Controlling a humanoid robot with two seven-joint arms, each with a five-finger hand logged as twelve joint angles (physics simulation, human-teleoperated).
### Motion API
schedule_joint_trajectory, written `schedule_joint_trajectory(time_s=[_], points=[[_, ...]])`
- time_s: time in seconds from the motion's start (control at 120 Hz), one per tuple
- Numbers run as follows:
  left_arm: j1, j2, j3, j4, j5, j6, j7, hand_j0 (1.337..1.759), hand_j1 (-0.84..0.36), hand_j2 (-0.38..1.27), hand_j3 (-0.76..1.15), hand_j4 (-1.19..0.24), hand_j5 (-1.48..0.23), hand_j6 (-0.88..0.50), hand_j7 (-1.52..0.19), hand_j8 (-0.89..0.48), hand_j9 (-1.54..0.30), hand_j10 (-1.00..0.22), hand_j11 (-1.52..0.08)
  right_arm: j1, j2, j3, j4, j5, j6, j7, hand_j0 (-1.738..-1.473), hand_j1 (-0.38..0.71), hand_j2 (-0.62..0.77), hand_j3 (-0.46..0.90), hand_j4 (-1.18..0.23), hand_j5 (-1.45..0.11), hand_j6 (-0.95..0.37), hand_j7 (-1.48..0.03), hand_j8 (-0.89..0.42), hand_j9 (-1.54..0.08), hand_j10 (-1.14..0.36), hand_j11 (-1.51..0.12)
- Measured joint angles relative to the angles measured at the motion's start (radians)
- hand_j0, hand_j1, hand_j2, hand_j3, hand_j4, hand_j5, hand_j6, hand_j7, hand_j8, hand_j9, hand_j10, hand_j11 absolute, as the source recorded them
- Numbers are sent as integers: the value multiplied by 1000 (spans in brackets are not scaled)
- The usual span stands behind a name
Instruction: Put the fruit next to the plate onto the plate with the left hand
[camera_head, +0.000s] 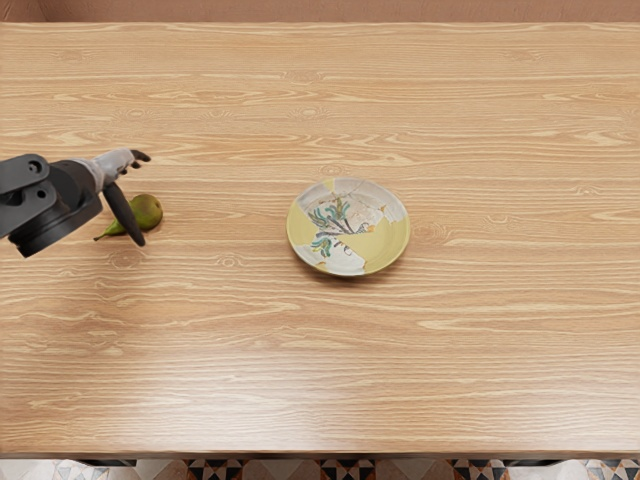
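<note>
Left hand, entering from the left edge, has its fingers spread and grasps nothing. One dark finger hangs down across the left part of the pear; whether they touch cannot be told. The green pear lies on the wooden table, well apart from the yellow patterned plate near the centre.

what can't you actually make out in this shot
1. Head view: part of the small green pear is hidden behind a dark finger of the left hand. Whether they touch cannot be told.
2. Head view: the left hand's palm is hidden by its own black wrist, and the arm is cut off by the left edge.
3. The right arm is out of view.
4. The round yellow floral plate has painted detail too small to read.
</note>
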Motion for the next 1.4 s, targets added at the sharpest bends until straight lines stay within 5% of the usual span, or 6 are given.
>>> schedule_joint_trajectory(time_s=[0.5,1.4], points=[[0,-42,0,60,-3,2,0,1658,57,52,0,-249,-319,-250,-319,-250,-319,-248,-318,0,0,0,-1,1,0,0,-1658,-349,0,0,0,0,0,0,0,0,0,0],[12,-91,20,140,4,34,0,1658,-8,63,0,-303,-390,-304,-389,-304,-389,-302,-389,0,0,0,-1,1,0,0,-1658,-349,0,0,0,0,0,0,0,0,0,0]])
